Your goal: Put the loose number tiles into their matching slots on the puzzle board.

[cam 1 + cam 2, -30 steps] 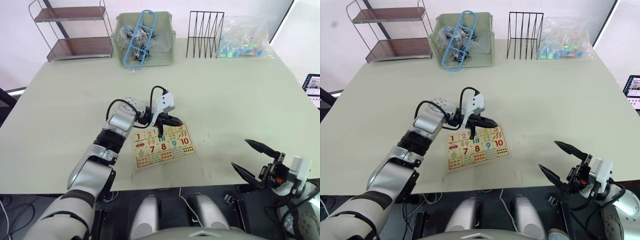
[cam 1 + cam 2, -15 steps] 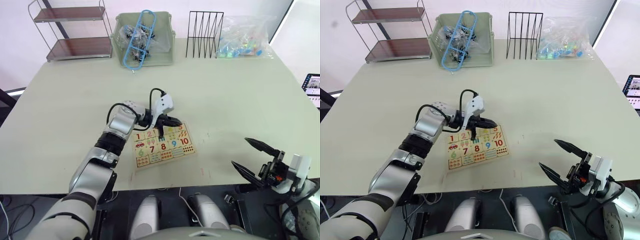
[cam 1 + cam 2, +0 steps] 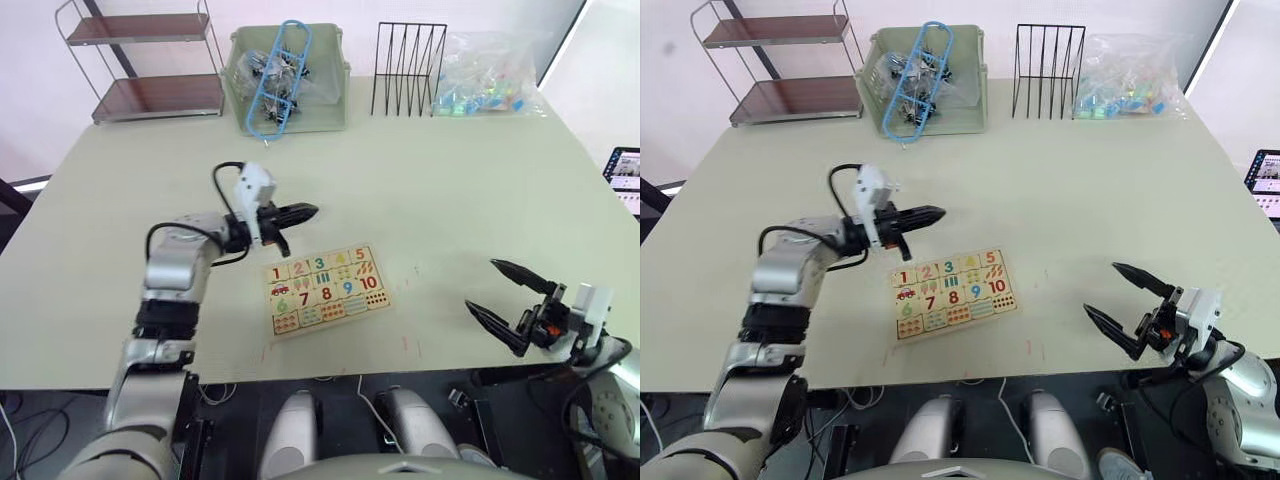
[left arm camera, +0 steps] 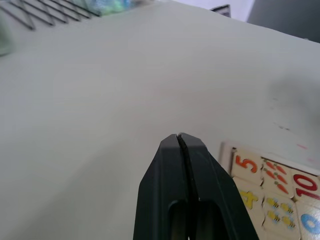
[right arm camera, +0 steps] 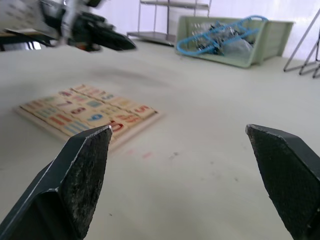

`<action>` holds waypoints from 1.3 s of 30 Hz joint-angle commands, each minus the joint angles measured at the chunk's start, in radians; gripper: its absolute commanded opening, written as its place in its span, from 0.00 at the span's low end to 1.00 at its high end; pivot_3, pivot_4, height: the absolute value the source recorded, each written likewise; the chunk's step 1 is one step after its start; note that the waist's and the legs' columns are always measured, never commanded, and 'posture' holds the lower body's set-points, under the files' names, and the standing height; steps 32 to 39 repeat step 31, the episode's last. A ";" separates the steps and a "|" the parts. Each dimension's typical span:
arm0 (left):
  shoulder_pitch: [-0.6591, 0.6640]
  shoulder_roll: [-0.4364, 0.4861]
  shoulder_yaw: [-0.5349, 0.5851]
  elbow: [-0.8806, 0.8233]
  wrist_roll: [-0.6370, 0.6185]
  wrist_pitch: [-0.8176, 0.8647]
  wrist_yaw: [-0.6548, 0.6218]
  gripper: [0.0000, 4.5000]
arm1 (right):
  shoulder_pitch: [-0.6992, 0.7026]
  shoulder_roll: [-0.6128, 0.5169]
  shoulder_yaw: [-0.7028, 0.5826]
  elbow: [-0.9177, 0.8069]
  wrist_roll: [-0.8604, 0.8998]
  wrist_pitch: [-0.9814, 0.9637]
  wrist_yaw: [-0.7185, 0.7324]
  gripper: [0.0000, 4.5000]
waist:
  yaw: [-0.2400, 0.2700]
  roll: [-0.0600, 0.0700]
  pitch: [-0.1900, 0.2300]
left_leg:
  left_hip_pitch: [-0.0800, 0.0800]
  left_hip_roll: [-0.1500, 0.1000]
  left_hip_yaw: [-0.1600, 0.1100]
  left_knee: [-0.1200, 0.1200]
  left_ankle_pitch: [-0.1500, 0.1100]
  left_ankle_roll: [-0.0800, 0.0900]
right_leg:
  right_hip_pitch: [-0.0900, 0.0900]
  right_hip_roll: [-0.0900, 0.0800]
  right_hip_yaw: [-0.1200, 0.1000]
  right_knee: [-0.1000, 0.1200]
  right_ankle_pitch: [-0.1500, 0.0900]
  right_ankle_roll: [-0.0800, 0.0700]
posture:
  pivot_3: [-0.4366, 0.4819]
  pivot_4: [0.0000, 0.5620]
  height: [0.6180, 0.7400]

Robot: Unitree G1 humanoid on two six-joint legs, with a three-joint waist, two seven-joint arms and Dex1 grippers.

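The puzzle board [image 3: 332, 316] lies flat near the table's front middle. Number tiles 1 [image 3: 277, 273] to 5 [image 3: 360, 254] sit side by side in its far row, covering the matching slots. I see no loose tile on the table. My left gripper [image 3: 312, 210] is shut with nothing in it and hovers over bare table just beyond the board's far left corner; its fingers [image 4: 172, 150] press together. My right gripper [image 3: 482, 285] stands open and empty at the table's front right edge, well clear of the board [image 5: 85, 112].
Along the back edge stand a metal shelf rack [image 3: 150, 65], a green bin [image 3: 290, 75] holding a blue wire piece, a black wire rack [image 3: 410, 68] and a bag of coloured pieces [image 3: 490, 78]. A screen [image 3: 625, 172] is off the right edge.
My left gripper has drawn back from over the board's number row, moving left and away from it to beyond the far left corner. The right gripper has shifted slightly at about the same height.
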 commanded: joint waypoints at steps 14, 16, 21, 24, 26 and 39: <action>0.522 0.053 0.337 -0.346 -0.116 0.009 0.234 0.49 | -0.093 -0.024 0.021 0.120 -0.061 0.090 -0.037 1.00 | -0.002 0.000 0.000 | 0.001 0.001 0.002 -0.001 0.000 0.000 | 0.000 -0.002 0.001 -0.001 0.000 0.000 | 0.48 0.27 1.00; 0.570 0.051 0.367 -0.349 -0.118 -0.003 0.254 0.68 | -0.102 -0.020 0.018 0.135 -0.066 0.089 -0.054 1.00 | 0.000 0.000 0.000 | 0.001 0.001 0.002 -0.001 0.000 0.000 | 0.000 -0.002 0.001 -0.001 0.000 0.000 | 0.48 0.27 1.00; 0.687 0.024 0.418 -0.373 -0.132 -0.027 0.291 0.99 | -0.113 0.006 -0.013 0.160 -0.069 0.060 -0.115 1.00 | 0.003 0.000 0.000 | 0.001 0.000 0.002 -0.001 0.000 0.000 | 0.000 -0.002 0.001 -0.001 -0.001 0.001 | 0.48 0.27 1.00; 0.744 -0.003 0.430 -0.402 -0.143 -0.037 0.307 0.99 | -0.113 0.020 -0.020 0.158 -0.074 0.056 -0.149 1.00 | 0.002 -0.001 0.000 | 0.001 0.000 0.003 -0.001 0.000 0.000 | 0.000 -0.002 0.001 -0.001 -0.001 0.002 | 0.48 0.27 1.00; 0.764 -0.017 0.440 -0.417 -0.156 -0.037 0.319 0.99 | -0.110 0.018 -0.019 0.163 -0.086 0.049 -0.154 1.00 | 0.001 -0.001 0.000 | 0.001 0.000 0.003 -0.001 0.000 0.000 | 0.000 -0.002 0.002 -0.001 -0.001 0.002 | 0.48 0.27 1.00; 0.791 -0.017 0.434 -0.433 -0.152 -0.055 0.342 0.99 | -0.103 0.015 -0.026 0.168 -0.096 0.043 -0.163 1.00 | 0.001 -0.001 0.000 | 0.001 0.000 0.003 -0.001 0.000 0.000 | 0.000 -0.002 0.002 -0.001 -0.002 0.003 | 0.48 0.27 1.00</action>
